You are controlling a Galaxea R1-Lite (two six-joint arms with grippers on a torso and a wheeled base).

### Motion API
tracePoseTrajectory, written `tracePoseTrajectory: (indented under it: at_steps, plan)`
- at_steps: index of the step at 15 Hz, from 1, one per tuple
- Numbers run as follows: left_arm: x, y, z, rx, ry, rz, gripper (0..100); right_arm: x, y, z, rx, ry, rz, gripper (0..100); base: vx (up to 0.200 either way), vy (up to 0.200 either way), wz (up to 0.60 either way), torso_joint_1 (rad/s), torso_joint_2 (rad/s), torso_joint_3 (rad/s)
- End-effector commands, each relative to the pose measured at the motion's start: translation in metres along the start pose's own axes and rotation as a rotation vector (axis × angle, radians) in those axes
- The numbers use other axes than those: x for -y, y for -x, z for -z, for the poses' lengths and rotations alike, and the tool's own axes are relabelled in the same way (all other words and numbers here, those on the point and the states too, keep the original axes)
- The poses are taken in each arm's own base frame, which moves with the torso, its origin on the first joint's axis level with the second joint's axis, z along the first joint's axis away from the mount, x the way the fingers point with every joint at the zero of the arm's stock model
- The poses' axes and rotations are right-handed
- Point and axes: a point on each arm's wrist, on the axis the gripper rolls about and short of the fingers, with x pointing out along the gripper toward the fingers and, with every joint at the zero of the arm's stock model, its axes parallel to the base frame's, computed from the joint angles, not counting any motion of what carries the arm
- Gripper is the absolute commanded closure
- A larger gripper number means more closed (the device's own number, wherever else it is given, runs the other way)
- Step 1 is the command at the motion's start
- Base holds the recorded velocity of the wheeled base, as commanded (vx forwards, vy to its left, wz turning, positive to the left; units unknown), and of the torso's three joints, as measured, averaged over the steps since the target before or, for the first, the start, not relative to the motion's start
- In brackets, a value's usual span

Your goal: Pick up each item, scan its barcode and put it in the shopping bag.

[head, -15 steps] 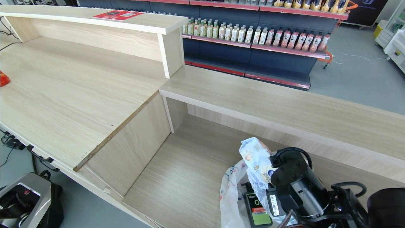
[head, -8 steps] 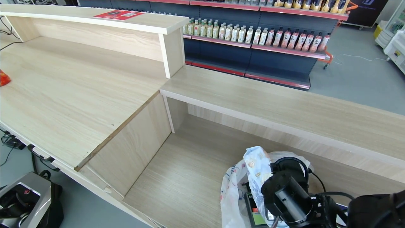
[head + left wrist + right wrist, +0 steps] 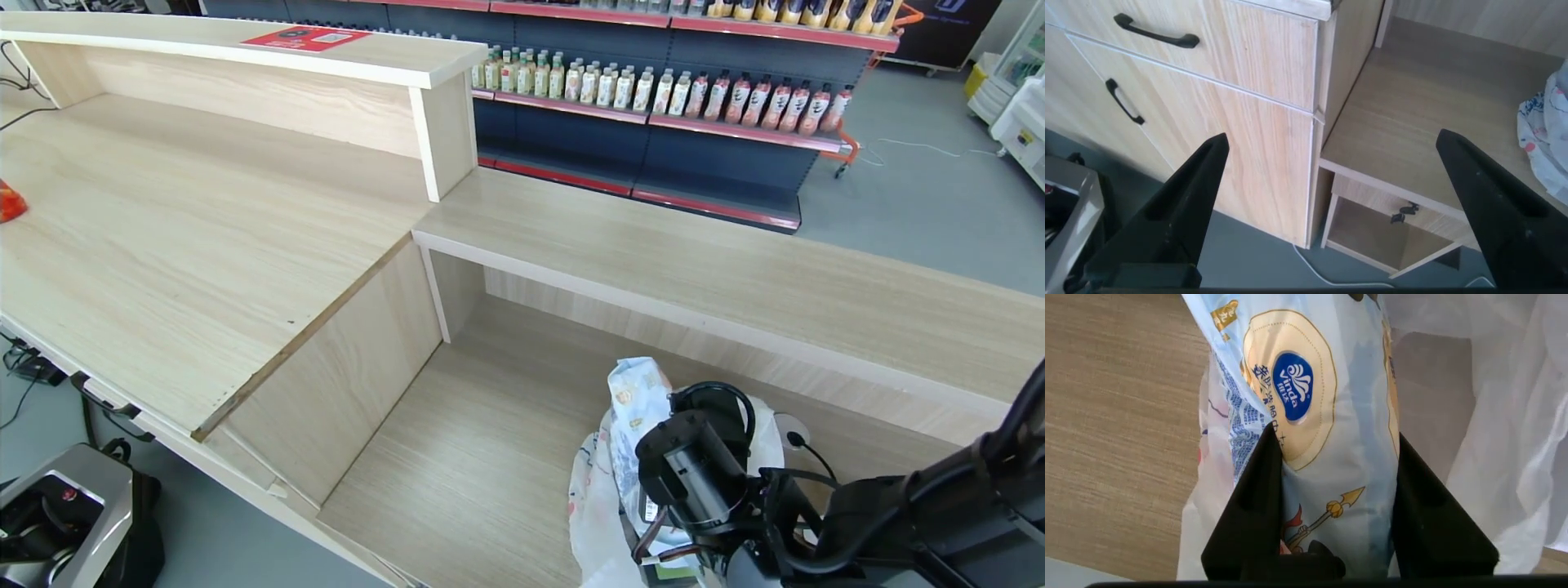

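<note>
While the right gripper (image 3: 1333,437) hangs over the bag (image 3: 592,506), its two black fingers (image 3: 1257,506) are clamped on either side of a soft pack (image 3: 633,392). The pack is white and pale blue, with a round blue emblem and small cartoon prints on its wrapper. It stands upright, its lower part down inside the bag's open mouth and its top rising clear above the rim.

The bag is thin white plastic with faint coloured print. It sits on a low wooden shelf (image 3: 473,441), near the robot's edge and towards the right. Deep inside it, below the wrist, there seems to be a dark item (image 3: 676,573) with a green label, though too little of it shows to be sure.

Off to the robot's left, the left gripper (image 3: 1331,140) holds nothing, its fingers spread wide apart. It hangs above the grey floor, beside a pale wood cabinet (image 3: 1208,82) with black handles, well apart from the bag.

A broad, light wood counter (image 3: 204,229) stands higher than the shelf, to its left. Beyond the counter, a dark store rack carries a long row of bottles (image 3: 653,86) with white, yellow and red labels.
</note>
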Motion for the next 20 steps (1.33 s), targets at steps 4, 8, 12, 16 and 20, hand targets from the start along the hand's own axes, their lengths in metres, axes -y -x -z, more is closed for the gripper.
tracePoseTrajectory:
  at_steps: [4,8,12,16,20]
  plan:
    - [0.0,0.0,0.0,0.0,0.0,0.0,0,0.005,-0.003,0.013,-0.03,0.032,0.027,100,0.0,0.0,0.0,0.0,0.0,0.0]
    - [0.0,0.0,0.0,0.0,0.0,0.001,0,0.026,-0.008,0.02,-0.074,0.069,0.11,100,0.0,0.0,0.0,0.0,0.0,0.0]
    - [0.0,0.0,0.0,0.002,0.0,0.0,0,0.041,-0.01,0.02,-0.097,0.128,0.226,100,0.0,0.0,0.0,0.0,0.0,0.0]
    - [0.0,0.0,0.0,0.0,0.0,0.0,0,0.041,-0.012,0.023,-0.107,0.143,0.239,100,0.0,0.0,0.0,0.0,0.0,0.0]
    - [0.0,0.0,0.0,0.0,0.0,0.0,0,0.039,-0.012,0.025,-0.11,0.149,0.231,100,0.0,0.0,0.0,0.0,0.0,0.0]
